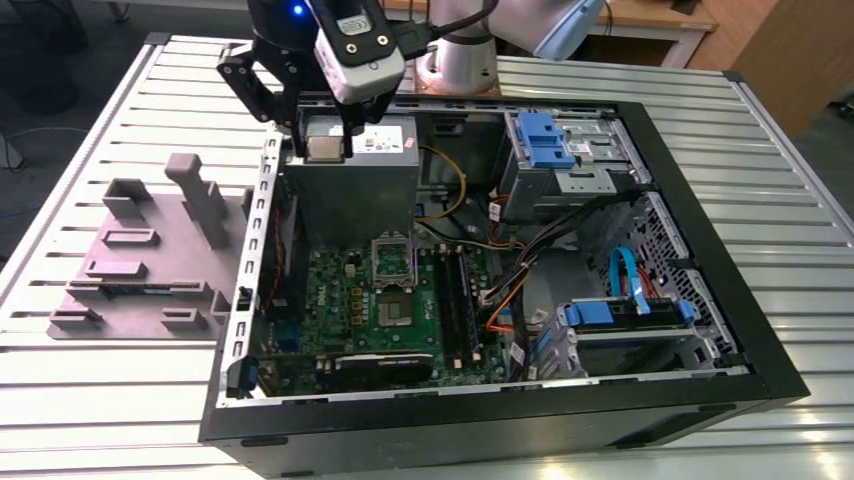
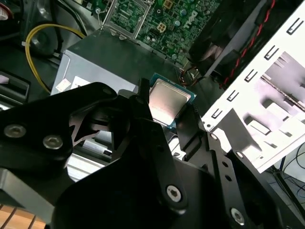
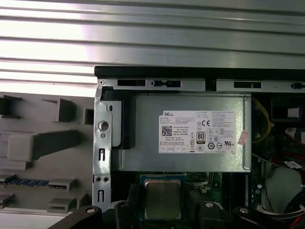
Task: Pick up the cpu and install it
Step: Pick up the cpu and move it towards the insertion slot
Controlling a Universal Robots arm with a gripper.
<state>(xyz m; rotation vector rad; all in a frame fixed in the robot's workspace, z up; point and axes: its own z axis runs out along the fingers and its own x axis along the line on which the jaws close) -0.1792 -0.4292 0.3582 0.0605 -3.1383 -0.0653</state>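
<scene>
Holding cpu (image 2: 169,101) above open computer case (image 1: 507,428)

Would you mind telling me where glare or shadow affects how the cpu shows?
In the second wrist view, glare whitens part of the cpu; in the first wrist view it looks dimmer than the brightly lit power supply; in the exterior view the ribbed table gleams.

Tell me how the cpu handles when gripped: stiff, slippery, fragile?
Likely stiff: the cpu is a flat, metal-topped square. Its shiny top looks slippery. Held by thin edges in the gripper, it could tilt.
</scene>
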